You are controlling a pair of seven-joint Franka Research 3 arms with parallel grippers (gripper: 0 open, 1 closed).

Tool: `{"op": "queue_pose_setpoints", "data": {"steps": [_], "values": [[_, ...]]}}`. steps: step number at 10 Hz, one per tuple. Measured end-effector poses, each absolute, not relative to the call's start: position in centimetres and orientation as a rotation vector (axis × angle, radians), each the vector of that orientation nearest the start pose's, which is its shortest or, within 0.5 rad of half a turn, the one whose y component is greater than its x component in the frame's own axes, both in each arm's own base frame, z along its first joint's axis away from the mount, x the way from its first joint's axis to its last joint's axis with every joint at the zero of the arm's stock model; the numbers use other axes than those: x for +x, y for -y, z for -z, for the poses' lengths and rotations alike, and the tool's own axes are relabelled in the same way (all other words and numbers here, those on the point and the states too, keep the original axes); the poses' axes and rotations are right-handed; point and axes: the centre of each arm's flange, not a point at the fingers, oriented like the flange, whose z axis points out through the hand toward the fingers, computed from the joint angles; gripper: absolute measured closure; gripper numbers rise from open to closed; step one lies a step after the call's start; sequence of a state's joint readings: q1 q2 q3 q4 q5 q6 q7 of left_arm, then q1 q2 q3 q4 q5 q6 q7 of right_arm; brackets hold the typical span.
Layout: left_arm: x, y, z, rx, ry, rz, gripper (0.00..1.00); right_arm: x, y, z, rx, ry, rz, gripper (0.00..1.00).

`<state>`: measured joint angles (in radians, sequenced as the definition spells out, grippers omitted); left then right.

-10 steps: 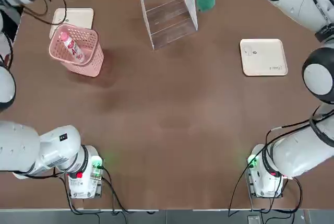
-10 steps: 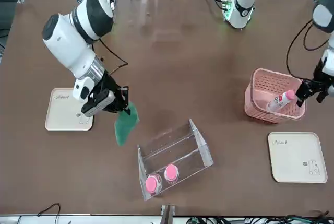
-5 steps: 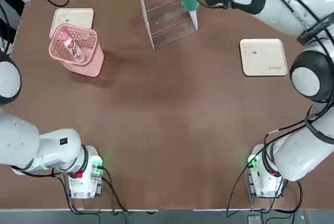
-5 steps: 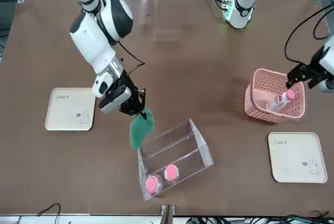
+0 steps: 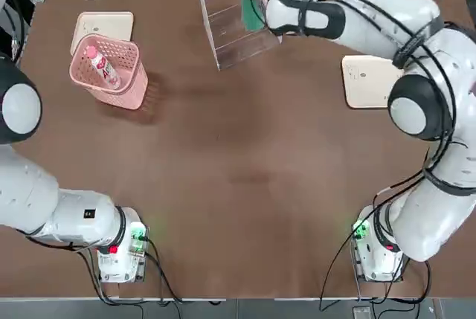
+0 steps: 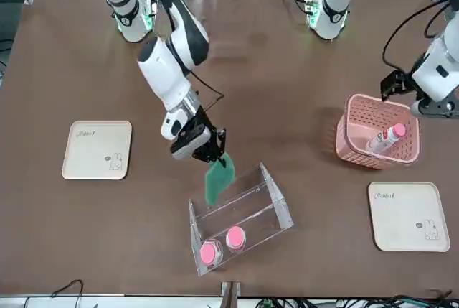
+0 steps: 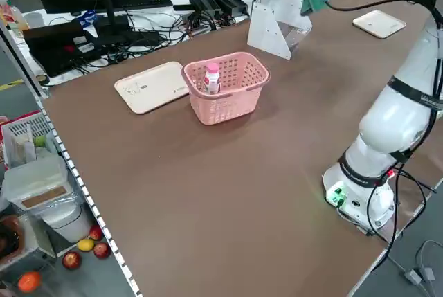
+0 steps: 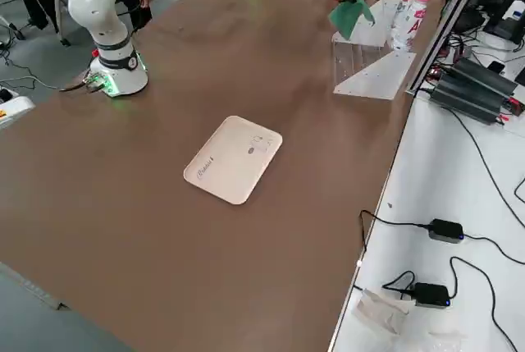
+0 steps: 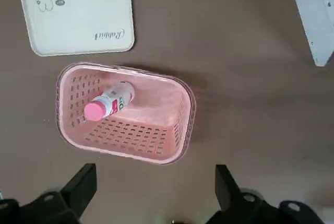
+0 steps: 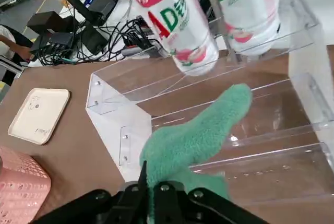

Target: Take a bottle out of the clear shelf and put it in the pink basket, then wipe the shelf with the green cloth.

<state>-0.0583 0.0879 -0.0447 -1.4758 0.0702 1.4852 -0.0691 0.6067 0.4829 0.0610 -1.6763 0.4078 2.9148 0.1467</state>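
While your right gripper is clamped on the green cloth and hangs it over the open front of the clear shelf at the table's far edge, watch the rack itself: it looks light and unanchored, so I judge a firm wipe could slide or tip it. Two more pink-capped bottles stand on its rear tier, next to where the cloth will sweep, and a careless pass could knock them over or off the table's edge. The cloth also dangles loosely from a small pinch, so it may snag on a side panel and pull free.

The bottle already lies tilted inside the pink basket near the table's far left corner, beside a cream tray. Your left gripper hovers above that basket, fingers spread wide and holding nothing.
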Motion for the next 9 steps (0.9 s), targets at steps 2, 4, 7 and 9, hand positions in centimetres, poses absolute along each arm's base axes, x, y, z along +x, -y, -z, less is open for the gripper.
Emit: {"op": "queue_pose_setpoints", "data": {"steps": [2,4,7,9], "values": [[57.2,3.9,-61.2,-3.14,0.051,-0.126,0.0,59.4,-42.7,-40.7,-2.483,0.169,0.781,0.96],[57.3,4.5,-61.6,-3.15,0.067,-0.114,0.0,60.9,-42.5,-41.4,-2.47,0.155,0.821,0.96],[57.3,4.2,-62.5,-3.148,0.082,-0.081,0.0,62.0,-42.5,-39.9,-2.47,0.14,0.85,0.96],[57.4,4.0,-62.5,-3.135,0.077,-0.08,0.0,62.3,-42.8,-38.7,-2.466,0.135,0.869,0.96]]}}
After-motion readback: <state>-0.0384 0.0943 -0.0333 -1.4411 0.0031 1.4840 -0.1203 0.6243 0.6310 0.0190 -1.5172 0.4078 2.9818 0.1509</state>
